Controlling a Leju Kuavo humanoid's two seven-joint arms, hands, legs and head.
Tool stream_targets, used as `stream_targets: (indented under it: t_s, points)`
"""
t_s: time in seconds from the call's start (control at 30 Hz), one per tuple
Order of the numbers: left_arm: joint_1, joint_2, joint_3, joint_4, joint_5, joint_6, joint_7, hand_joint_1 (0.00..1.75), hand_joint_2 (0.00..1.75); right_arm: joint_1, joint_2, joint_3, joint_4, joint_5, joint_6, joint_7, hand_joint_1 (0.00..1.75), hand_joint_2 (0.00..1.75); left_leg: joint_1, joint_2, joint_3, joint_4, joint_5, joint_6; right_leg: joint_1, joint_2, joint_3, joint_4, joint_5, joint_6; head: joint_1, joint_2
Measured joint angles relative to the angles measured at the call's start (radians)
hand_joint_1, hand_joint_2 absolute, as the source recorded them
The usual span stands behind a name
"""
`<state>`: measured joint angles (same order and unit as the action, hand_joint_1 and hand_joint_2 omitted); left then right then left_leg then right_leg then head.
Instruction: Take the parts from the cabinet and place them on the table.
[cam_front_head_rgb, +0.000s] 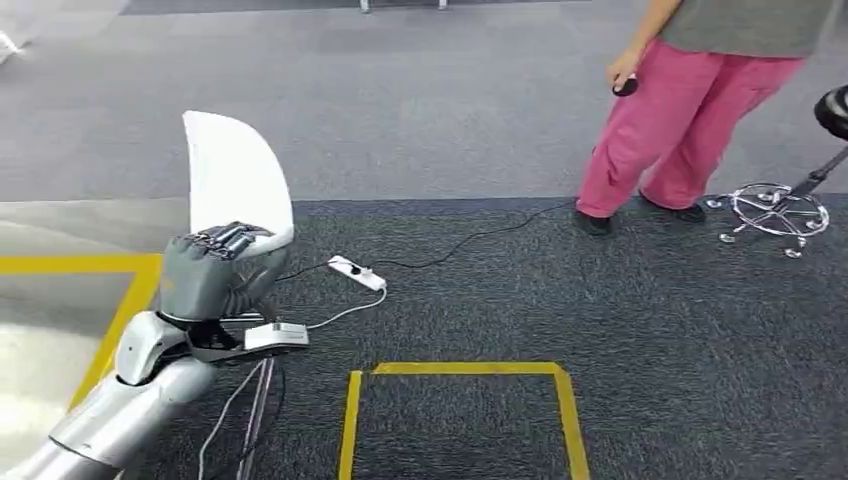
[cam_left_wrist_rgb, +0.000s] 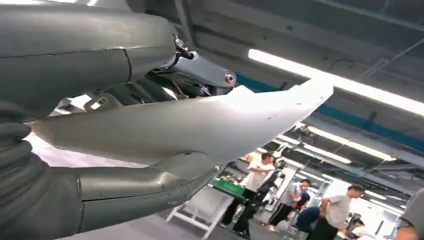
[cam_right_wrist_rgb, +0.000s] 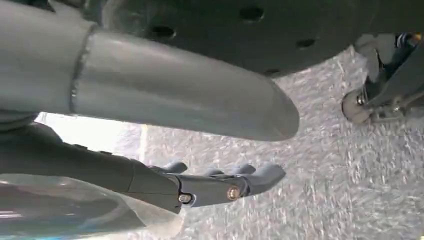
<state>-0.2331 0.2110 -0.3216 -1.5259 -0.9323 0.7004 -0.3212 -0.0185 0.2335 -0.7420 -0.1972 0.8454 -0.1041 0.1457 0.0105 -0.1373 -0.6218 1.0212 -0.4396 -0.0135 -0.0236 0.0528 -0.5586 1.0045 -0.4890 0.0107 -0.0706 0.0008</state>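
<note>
Left hand (cam_front_head_rgb: 215, 265) grips white curved part (cam_front_head_rgb: 235, 175), held upright over carpet. Right hand (cam_right_wrist_rgb: 220, 185) hangs over floor, fingers apart, holding nothing. Yellow tape square (cam_front_head_rgb: 460, 415) on carpet ahead, power strip (cam_front_head_rgb: 357, 272) beyond, person in pink trousers (cam_front_head_rgb: 680, 120) farther. Judged: part taken from cabinet, mid-carry; table not visible, placing left.
</note>
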Motion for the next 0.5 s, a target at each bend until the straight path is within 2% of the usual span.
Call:
stream_targets:
  t_s: [0.03,0.07,0.1,0.13,0.17,0.2,0.23,0.3,0.33,0.37,0.4,0.43,0.5]
  points:
    - [-0.005,0.003,0.000,0.000,0.001,0.000,0.000,1.75,1.75,0.001,0.000,0.000,0.000,0.000,0.000,-0.002,0.00,0.00,-0.006,0.063,-0.017,0.038,-0.026,-0.003,0.002,-0.010,0.004,-0.003,-0.001,-0.008,-0.012,0.000]
    - [-0.009,0.002,0.000,0.000,0.004,0.000,0.000,1.75,1.75,0.002,0.000,0.000,0.000,0.000,0.000,-0.004,0.00,0.00,-0.005,0.102,-0.053,0.116,-0.067,-0.008,0.005,-0.027,0.005,-0.003,-0.002,-0.012,-0.012,0.000]
    - [-0.008,0.000,-0.001,0.000,0.005,0.000,0.000,1.75,1.75,0.002,0.000,0.000,0.000,0.000,0.000,-0.004,0.00,0.00,-0.003,0.120,-0.094,0.204,-0.106,-0.011,0.008,-0.043,0.005,-0.003,-0.004,-0.015,-0.013,0.000]
    - [-0.005,0.000,-0.003,0.000,0.008,0.000,0.000,1.75,1.75,0.002,0.000,-0.001,0.000,0.001,0.000,-0.003,0.00,0.00,-0.001,0.127,-0.127,0.274,-0.131,-0.013,0.010,-0.059,0.005,-0.003,-0.006,-0.018,-0.013,0.000]
    - [-0.004,0.000,-0.003,0.000,0.010,0.000,-0.001,1.75,1.75,0.003,0.000,-0.002,0.000,0.002,0.000,-0.003,0.00,0.00,0.000,0.128,-0.142,0.306,-0.134,-0.013,0.011,-0.072,0.005,-0.002,-0.007,-0.018,-0.013,0.000]
    - [-0.003,0.000,-0.003,0.000,0.011,0.000,-0.002,1.75,1.75,0.003,0.000,-0.003,0.000,0.002,0.000,-0.003,0.00,0.00,0.001,0.129,-0.131,0.288,-0.114,-0.013,0.012,-0.083,0.006,-0.002,-0.009,-0.019,-0.013,0.000]
    - [-0.003,0.000,-0.004,0.000,0.012,0.000,-0.002,1.75,1.75,0.002,0.000,-0.004,0.000,0.002,0.000,-0.004,0.00,0.00,0.000,0.129,-0.098,0.226,-0.075,-0.012,0.013,-0.087,0.008,-0.002,-0.010,-0.017,-0.012,0.000]
    - [-0.003,0.003,-0.004,0.000,0.024,0.000,0.000,1.75,1.75,-0.002,0.000,-0.005,0.000,-0.003,-0.002,-0.009,0.00,0.00,-0.001,0.137,0.008,0.032,0.011,-0.003,0.013,-0.099,0.016,-0.002,-0.014,-0.011,-0.013,0.000]
    - [-0.005,0.005,-0.005,0.000,0.026,0.000,0.001,1.75,1.75,-0.004,0.000,-0.006,0.000,-0.005,-0.002,-0.011,0.00,0.00,-0.008,0.145,0.032,0.002,-0.012,0.002,0.017,-0.103,0.014,-0.003,-0.016,-0.007,-0.011,0.000]
    - [-0.006,0.006,-0.005,0.000,0.032,0.000,0.001,1.75,1.75,-0.006,0.000,-0.007,0.000,-0.006,-0.003,-0.011,0.00,0.00,-0.011,0.144,0.031,-0.015,-0.009,0.006,0.019,-0.103,0.010,0.001,-0.016,-0.004,-0.013,0.000]
    - [-0.005,0.006,-0.005,0.000,0.033,-0.001,0.001,1.75,1.75,-0.006,0.000,-0.008,0.000,-0.007,-0.003,-0.012,0.00,0.00,-0.009,0.143,0.030,-0.019,-0.004,0.000,0.021,-0.104,0.008,0.007,-0.021,-0.007,-0.011,0.000]
    - [-0.004,0.007,-0.007,0.000,0.035,-0.001,0.001,1.75,1.75,-0.006,0.000,-0.011,0.000,-0.008,-0.003,-0.013,0.00,0.00,-0.010,0.143,0.031,-0.016,-0.007,-0.002,0.020,-0.103,0.008,0.004,-0.020,-0.014,-0.011,0.000]
    - [-0.006,0.008,-0.008,0.000,0.039,-0.001,0.001,1.75,1.75,-0.006,0.000,-0.014,0.000,-0.010,-0.003,-0.013,0.00,0.00,-0.012,0.143,0.030,-0.016,-0.008,-0.001,0.017,-0.103,0.012,-0.002,-0.017,-0.009,-0.011,0.000]
